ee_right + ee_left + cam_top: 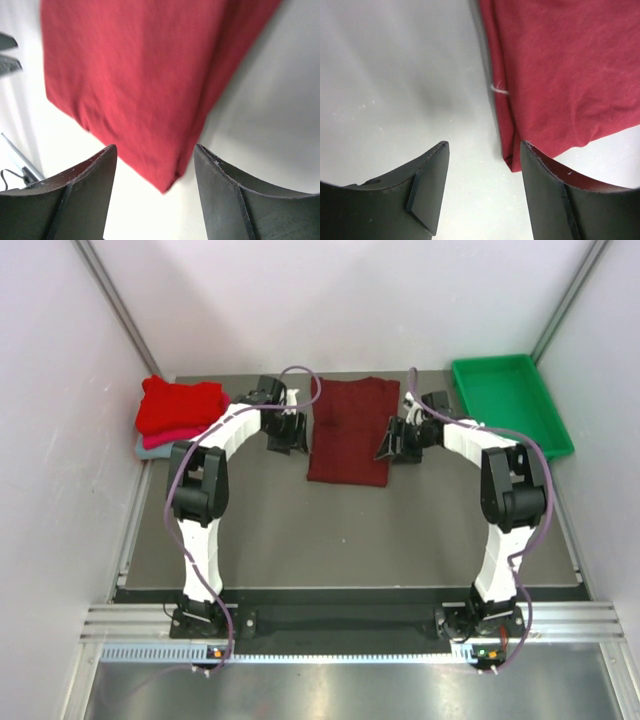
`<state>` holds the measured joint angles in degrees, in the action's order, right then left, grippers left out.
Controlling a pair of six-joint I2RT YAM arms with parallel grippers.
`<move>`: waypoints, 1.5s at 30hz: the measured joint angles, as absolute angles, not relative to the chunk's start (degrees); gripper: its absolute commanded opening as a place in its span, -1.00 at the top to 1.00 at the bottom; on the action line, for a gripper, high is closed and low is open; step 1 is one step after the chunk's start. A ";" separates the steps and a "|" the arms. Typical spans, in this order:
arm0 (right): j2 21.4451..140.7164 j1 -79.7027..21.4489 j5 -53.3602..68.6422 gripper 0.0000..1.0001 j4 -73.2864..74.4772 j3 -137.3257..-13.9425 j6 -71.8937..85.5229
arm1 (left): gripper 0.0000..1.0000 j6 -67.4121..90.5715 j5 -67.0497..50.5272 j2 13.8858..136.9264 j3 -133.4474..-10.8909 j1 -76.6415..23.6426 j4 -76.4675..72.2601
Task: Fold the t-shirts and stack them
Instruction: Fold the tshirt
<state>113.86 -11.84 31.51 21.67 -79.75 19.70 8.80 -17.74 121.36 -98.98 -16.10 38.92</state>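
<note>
Top external view: we see the dark maroon t-shirt (348, 430) lying flat on the grey worktop (340, 530), folded into a long upright rectangle at the centre rear. The left end effector (288, 432) sits just beside the shirt's left edge, and the right end effector (398, 438) sits just beside its right edge. Both are low over the worktop.

Left wrist view: we find the fingers (427, 190) apart, with nothing clamped. A folded corner of the maroon shirt lies on the worktop close to the camera-right finger. A short white thread (500, 90) shows on the shirt's edge.

Right wrist view: we find the fingers (85, 195) apart as well. A corner of the maroon shirt lies under the gap between them, and neither finger pinches it.

At the rear left of the worktop stands a stack of folded shirts, well apart from the maroon one: the bright red t-shirt (180, 405) on top, the pink t-shirt (165, 438) below it, and the grey-blue t-shirt (145, 448) at the bottom. A green tray (510, 400) sits at the rear right.
</note>
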 measured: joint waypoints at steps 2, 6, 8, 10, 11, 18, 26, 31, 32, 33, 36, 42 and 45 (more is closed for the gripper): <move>112.55 -11.84 31.64 -0.26 21.89 -77.47 19.68 | -0.27 9.41 -18.48 121.69 -98.98 -15.64 39.90; 110.69 -11.81 32.47 -0.27 21.80 -74.39 19.77 | -0.27 10.55 -21.02 121.99 -98.87 -15.44 40.66; 110.61 -11.81 32.82 -0.27 21.52 -73.45 20.08 | -0.29 11.09 -22.68 122.61 -98.80 -15.40 40.64; 110.61 -11.62 33.23 -0.27 21.30 -72.31 20.49 | -0.29 11.84 -23.97 123.50 -98.39 -15.29 40.60; 110.61 -11.44 33.56 -0.27 21.12 -71.66 20.82 | -0.29 12.12 -24.62 123.98 -98.04 -15.20 40.64; 112.14 -10.94 36.10 -0.24 20.10 -70.32 23.18 | -0.28 14.24 -28.03 125.78 -96.97 -14.48 40.53; 112.92 -10.94 37.58 -0.18 18.98 -70.41 24.62 | -0.21 15.22 -31.77 126.17 -96.27 -14.35 40.23; 112.90 -10.96 38.09 -0.11 17.93 -69.63 25.30 | -0.17 15.40 -33.87 126.17 -95.29 -14.35 40.12; 112.90 -10.96 38.15 -0.09 17.72 -69.41 25.32 | -0.16 15.40 -34.17 126.17 -95.15 -14.35 40.10; 112.90 -10.96 38.24 -0.08 17.65 -69.34 25.34 | -0.14 15.51 -34.46 126.17 -95.07 -14.37 40.10; 112.90 -10.96 38.13 0.21 17.30 -68.88 25.28 | 0.07 15.94 -35.09 126.17 -94.59 -14.57 39.90; 112.92 -11.00 37.32 0.71 17.26 -67.11 25.21 | 0.62 16.91 -36.05 127.02 -93.49 -15.90 39.16; 112.92 -11.00 37.23 0.90 17.28 -67.09 25.06 | 1.00 17.19 -36.73 127.22 -92.84 -16.14 38.57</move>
<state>112.92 -11.00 37.23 17.28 -67.09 25.06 17.19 -36.73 127.22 -92.84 -16.14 38.57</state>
